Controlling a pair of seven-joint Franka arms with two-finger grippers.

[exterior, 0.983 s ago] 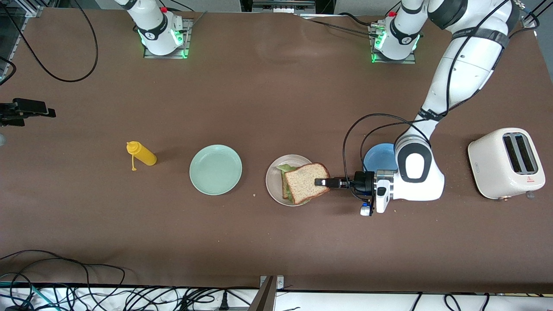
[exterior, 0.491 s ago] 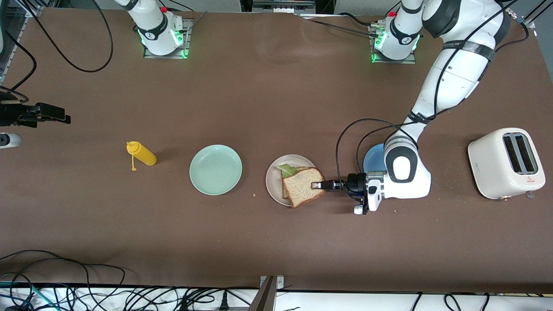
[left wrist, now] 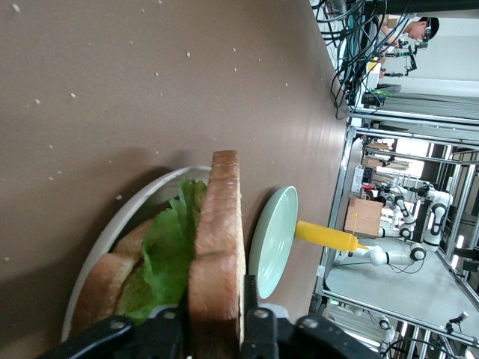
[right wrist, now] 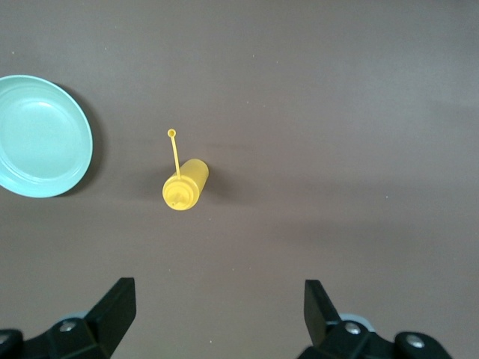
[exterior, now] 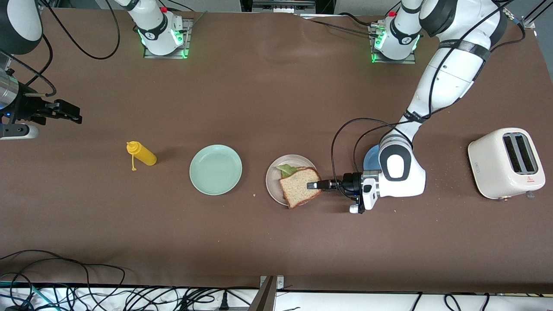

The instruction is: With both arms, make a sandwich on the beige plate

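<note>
A yellow squeeze bottle (exterior: 141, 155) stands on the brown table (exterior: 268, 99) toward the right arm's end, with a mint-green plate (exterior: 215, 169) beside it. A blue plate (exterior: 370, 158) and a white toaster (exterior: 506, 163) sit toward the left arm's end.

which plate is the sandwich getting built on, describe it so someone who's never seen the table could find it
Start at the white toaster at the left arm's end of the table and follow the row of three plates toward the yellow squeeze bottle. Pass the blue plate under the left arm; the next, middle one is the beige plate. Unlike the bare mint-green plate, it holds bread and lettuce.
</note>
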